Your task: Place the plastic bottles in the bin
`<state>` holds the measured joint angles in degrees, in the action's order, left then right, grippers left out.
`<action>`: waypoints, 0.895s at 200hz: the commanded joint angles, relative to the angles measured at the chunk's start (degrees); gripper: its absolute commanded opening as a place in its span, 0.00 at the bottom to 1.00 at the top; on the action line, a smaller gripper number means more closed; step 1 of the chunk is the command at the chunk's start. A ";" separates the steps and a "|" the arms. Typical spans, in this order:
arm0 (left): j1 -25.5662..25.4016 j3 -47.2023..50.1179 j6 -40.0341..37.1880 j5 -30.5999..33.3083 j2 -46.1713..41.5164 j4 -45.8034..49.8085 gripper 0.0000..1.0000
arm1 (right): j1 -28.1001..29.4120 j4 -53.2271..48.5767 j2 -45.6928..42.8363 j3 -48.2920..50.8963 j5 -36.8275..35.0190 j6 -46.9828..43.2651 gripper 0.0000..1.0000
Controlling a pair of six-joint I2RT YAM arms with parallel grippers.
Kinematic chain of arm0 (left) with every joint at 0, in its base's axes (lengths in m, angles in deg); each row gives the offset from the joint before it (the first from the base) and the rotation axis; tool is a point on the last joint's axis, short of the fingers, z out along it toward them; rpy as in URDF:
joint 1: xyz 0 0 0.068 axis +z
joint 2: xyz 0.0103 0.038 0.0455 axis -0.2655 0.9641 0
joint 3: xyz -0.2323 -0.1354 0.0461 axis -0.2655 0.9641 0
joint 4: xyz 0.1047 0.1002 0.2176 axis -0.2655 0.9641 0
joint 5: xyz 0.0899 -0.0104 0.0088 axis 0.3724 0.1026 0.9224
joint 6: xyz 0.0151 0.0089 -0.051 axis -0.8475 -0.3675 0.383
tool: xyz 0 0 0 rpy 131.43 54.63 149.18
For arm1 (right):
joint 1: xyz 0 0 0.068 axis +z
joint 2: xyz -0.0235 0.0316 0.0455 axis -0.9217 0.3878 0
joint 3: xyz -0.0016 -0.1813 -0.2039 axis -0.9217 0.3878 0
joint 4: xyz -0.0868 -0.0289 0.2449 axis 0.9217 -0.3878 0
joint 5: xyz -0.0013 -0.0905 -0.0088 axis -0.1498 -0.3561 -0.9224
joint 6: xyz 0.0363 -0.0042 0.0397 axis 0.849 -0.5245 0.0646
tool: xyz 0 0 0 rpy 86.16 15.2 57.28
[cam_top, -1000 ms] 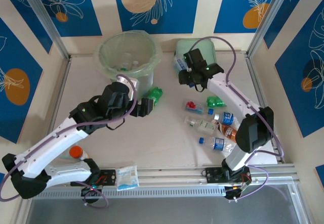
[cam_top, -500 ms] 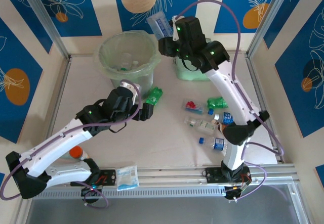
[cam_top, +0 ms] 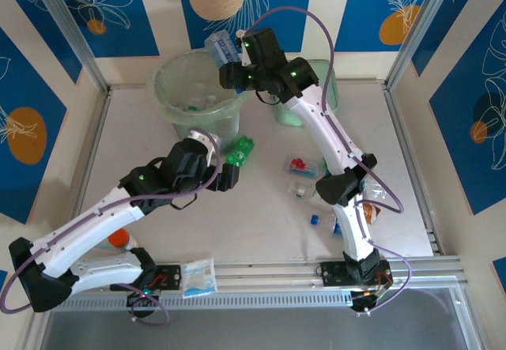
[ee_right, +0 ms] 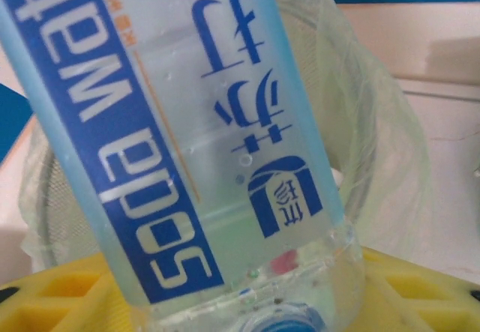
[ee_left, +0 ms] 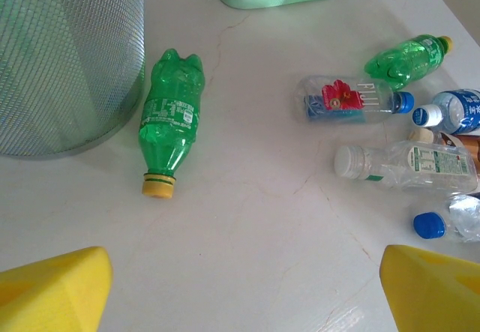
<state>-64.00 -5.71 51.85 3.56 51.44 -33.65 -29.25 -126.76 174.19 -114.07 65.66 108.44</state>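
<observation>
Blue-labelled bottle (cam_top: 221,47) at right tool (cam_top: 232,52) over bin (cam_top: 164,72) rim, grip unclear, left tool (ee_left: 240,293) apart

Pale-green, clear-lined bin (cam_top: 162,77) upright at the table's far left; blue-labelled bottle (cam_top: 224,47) tilted aloft over its right rim; yellow-capped green bottle (ee_left: 171,115) lying just beside it; more bottles (ee_left: 405,163), clear and green, lying scattered farther right.

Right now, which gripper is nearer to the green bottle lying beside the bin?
Left. The left gripper sits just short of the green bottle, open toward it; the right gripper hovers over the bin rim, farther away.
</observation>
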 commanded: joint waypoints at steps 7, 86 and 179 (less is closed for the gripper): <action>0.41 -0.07 -1.05 0.00 -1.03 -0.39 0.92 | 0.38 2.33 -1.26 -0.58 2.50 1.29 0.70; 0.26 -1.42 -2.72 -1.87 0.44 -1.54 0.92 | 0.56 1.82 -8.36 3.92 -1.08 0.19 0.79; -9.99 -8.27 -16.27 -12.37 16.18 -10.17 1.00 | -12.81 8.01 -51.56 64.42 -7.57 10.47 0.79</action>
<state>-70.84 -10.26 42.10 -3.96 62.17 -40.25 -36.98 -117.54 130.17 -59.62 59.01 113.25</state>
